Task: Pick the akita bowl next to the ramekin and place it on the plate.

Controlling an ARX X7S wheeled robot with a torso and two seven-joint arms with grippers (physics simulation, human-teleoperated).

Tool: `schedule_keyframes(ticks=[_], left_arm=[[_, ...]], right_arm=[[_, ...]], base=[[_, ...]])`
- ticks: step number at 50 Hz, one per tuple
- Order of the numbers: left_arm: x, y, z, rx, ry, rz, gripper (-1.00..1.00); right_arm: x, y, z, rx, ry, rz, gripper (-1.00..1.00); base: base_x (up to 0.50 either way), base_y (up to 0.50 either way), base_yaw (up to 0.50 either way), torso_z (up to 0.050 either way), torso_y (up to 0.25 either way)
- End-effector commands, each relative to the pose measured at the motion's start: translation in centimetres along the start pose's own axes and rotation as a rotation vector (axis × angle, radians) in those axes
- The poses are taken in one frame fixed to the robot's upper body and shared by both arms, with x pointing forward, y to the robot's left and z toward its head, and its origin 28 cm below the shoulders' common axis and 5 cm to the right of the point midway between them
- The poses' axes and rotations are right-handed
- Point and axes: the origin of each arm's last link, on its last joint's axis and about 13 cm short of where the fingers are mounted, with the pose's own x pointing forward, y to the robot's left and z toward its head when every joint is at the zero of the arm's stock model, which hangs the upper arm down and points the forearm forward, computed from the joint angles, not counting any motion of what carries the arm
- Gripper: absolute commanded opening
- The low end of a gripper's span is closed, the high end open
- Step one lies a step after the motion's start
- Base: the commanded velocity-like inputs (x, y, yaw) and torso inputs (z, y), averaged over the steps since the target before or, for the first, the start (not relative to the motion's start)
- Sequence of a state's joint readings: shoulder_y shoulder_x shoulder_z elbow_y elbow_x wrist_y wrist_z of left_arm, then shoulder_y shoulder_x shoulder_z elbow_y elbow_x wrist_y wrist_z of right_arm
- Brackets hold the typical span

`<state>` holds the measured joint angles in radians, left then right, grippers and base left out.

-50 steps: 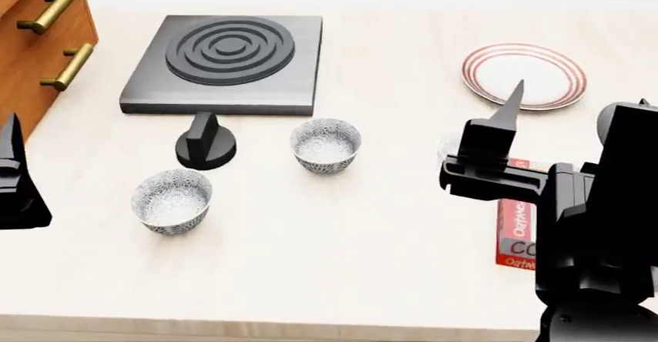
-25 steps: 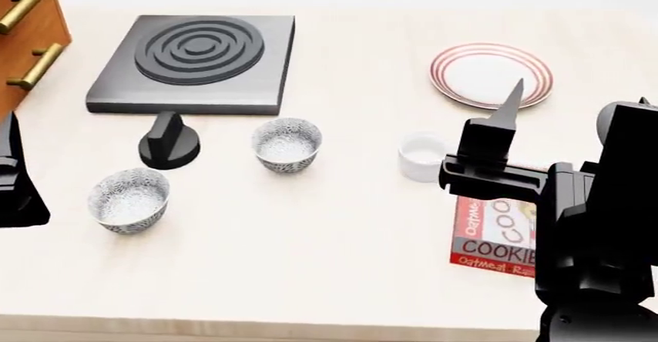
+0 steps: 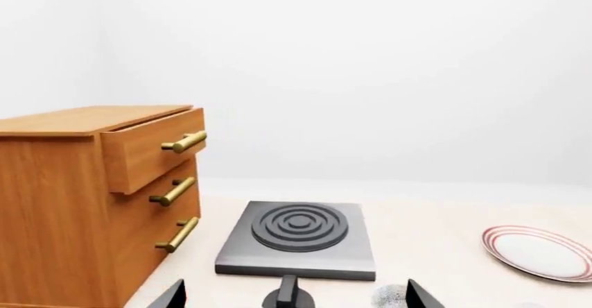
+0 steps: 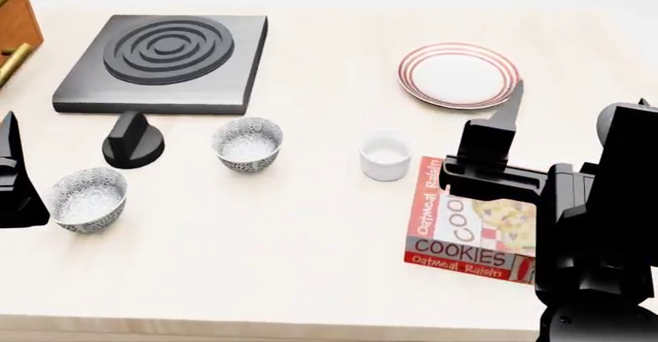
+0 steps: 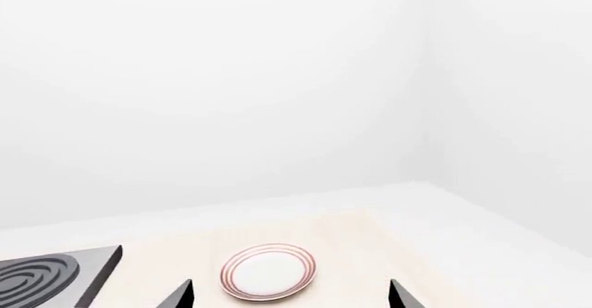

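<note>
The akita bowl (image 4: 246,144), grey-patterned, stands upright left of the small white ramekin (image 4: 386,155); the left wrist view catches only its rim (image 3: 390,296). A second patterned bowl (image 4: 89,198) sits farther left. The red-ringed plate (image 4: 458,75) lies at the back right, and both wrist views show the plate (image 3: 541,252) (image 5: 268,272). My right gripper (image 4: 511,107) hovers above the cookie box, right of the ramekin, and is open and empty (image 5: 290,295). My left gripper (image 4: 11,157) is at the left edge by the second bowl, open and empty (image 3: 294,300).
A black stove plate (image 4: 162,53) lies at the back left with a black knob (image 4: 132,140) in front of it. A wooden drawer cabinet (image 3: 93,197) stands left of the stove. A cookie box (image 4: 473,226) lies flat right of the ramekin.
The head view has swung right: everything on the table slid left in the picture. The ramekin and cookie box came out from behind my right arm. Both grippers keep their pose.
</note>
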<state>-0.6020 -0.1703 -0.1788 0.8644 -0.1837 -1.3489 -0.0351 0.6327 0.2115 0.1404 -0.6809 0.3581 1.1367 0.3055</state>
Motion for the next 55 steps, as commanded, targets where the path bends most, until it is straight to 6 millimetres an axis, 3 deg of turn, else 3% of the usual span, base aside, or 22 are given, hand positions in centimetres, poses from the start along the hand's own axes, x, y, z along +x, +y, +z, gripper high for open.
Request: schedule_keyframes(ticks=[1, 55], left_arm=[[-0.38, 0.06, 0.04, -0.024, -0.016, -0.009, 1.00], [-0.43, -0.01, 0.22, -0.028, -0.015, -0.012, 1.00]], right_arm=[[0.15, -0.12, -0.03, 0.020, 0.000, -0.007, 1.00], [0.07, -0.11, 0.09, 0.020, 0.000, -0.005, 1.00]], base=[[0.00, -0.17, 0.00, 0.000, 0.000], [0.00, -0.17, 0.00, 0.000, 0.000]])
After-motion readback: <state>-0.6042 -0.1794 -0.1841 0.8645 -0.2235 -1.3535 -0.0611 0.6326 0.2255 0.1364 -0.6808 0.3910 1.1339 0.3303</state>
